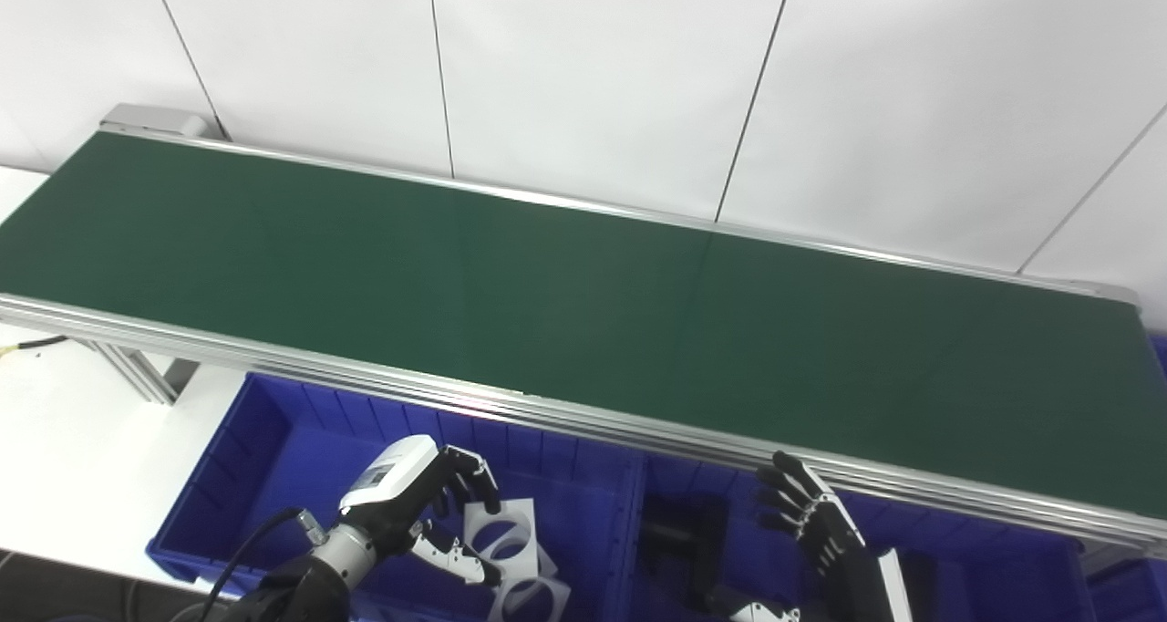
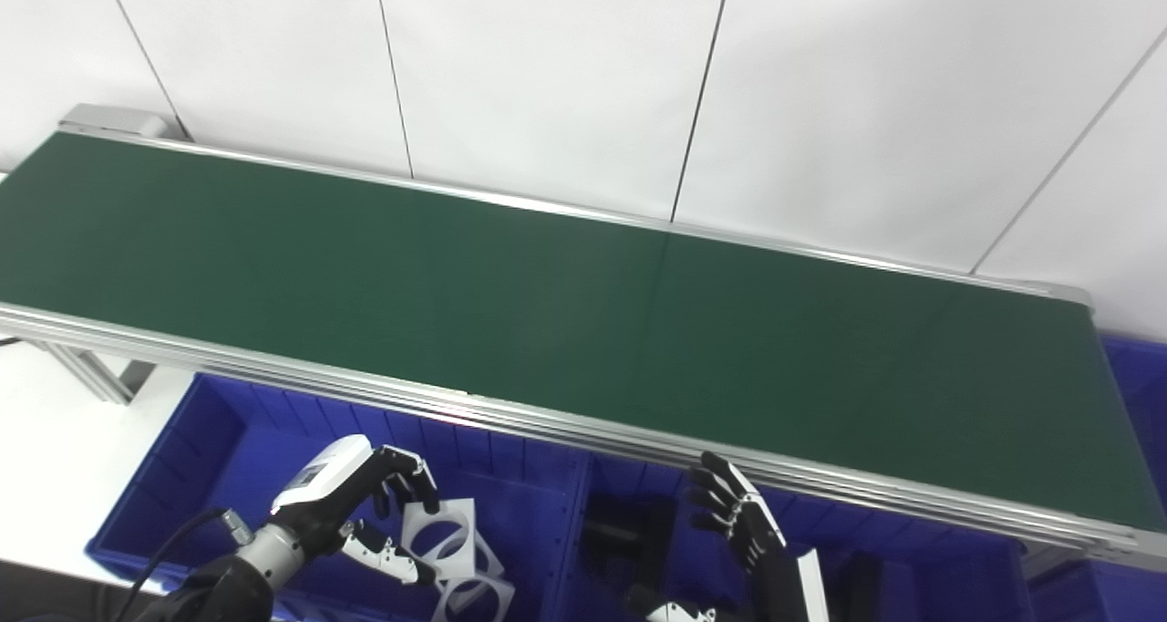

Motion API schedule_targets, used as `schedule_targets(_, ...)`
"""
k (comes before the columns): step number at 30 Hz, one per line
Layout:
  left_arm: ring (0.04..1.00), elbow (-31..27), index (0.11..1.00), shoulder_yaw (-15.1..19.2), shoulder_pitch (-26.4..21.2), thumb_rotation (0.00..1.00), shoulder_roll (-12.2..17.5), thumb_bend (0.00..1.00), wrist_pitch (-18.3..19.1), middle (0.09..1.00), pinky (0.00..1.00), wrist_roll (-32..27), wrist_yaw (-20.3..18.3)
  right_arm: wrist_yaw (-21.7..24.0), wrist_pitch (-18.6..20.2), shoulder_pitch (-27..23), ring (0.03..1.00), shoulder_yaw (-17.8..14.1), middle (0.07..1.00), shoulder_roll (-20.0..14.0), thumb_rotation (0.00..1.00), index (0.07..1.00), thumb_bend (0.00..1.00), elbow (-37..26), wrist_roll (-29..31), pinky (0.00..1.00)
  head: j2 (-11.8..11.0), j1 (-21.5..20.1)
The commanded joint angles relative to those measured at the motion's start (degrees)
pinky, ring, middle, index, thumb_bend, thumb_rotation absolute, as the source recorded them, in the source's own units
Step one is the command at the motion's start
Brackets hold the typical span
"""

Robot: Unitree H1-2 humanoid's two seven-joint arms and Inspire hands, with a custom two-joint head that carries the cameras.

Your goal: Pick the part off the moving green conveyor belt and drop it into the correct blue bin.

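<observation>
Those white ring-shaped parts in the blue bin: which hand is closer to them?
Left. The left hand is right over the white ring parts; the right hand hovers apart over the neighbouring bin.

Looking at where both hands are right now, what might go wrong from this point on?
1. The left hand holds a white ring plate over the left blue bin; released badly, it may land crooked on the plates below.
2. Both the left hand and the right hand sit just under the conveyor rail; lifting straight up could strike it.

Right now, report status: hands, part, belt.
Left hand over left blue bin, white ring part between its fingers. Right hand open over right bin. Green belt bare.
</observation>
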Motion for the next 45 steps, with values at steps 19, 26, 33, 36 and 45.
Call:
schedule_targets(19, 0.908, -10.72, 0.866, 2.34, 2.09, 0.22, -0.03, 0.85, -3.40, 0.916, 0.84, -24.54, -8.17, 0.74, 0.45, 0.52, 0.768, -0.52, 0.804, 0.58, 0.19, 0.862, 0.74, -2.91, 0.96, 0.69, 0.62, -1.39)
schedule_targets(26, 0.858, -11.49, 0.834, 3.10, 3.32, 0.22, -3.04, 0.89, -6.54, 0.863, 0.84, -37.39, -10.22, 0.78, 1.05, 0.39, 0.768, -0.39, 0.805, 0.79, 0.20, 0.858, 0.75, -2.85, 1.01, 0.69, -0.08, -4.79)
schedule_targets(33, 0.835, -9.43, 0.838, 4.25, 4.26, 0.17, -4.11, 0.87, -8.98, 0.852, 0.82, -43.42, -12.12, 0.03, 0.62, 0.09, 0.772, -0.51, 0.808, 1.64, 0.23, 0.852, 0.77, -1.65, -1.01, 0.70, -0.83, -8.46)
schedule_targets(36, 0.837, -8.47, 0.843, 4.96, 4.39, 0.16, -4.16, 0.87, -10.24, 0.853, 0.82, -44.45, -12.70, -0.16, 0.11, -0.09, 0.774, -0.59, 0.809, 1.86, 0.26, 0.854, 0.78, -1.10, -1.70, 0.70, -0.84, -9.66)
schedule_targets(45, 0.845, -5.47, 0.840, 7.59, 3.59, 0.12, -3.52, 0.86, -13.59, 0.854, 0.84, -48.43, -14.93, -0.63, 0.76, -0.01, 0.776, -0.35, 0.810, 3.50, 0.29, 0.854, 0.80, -0.55, -3.40, 0.71, -1.31, -14.52)
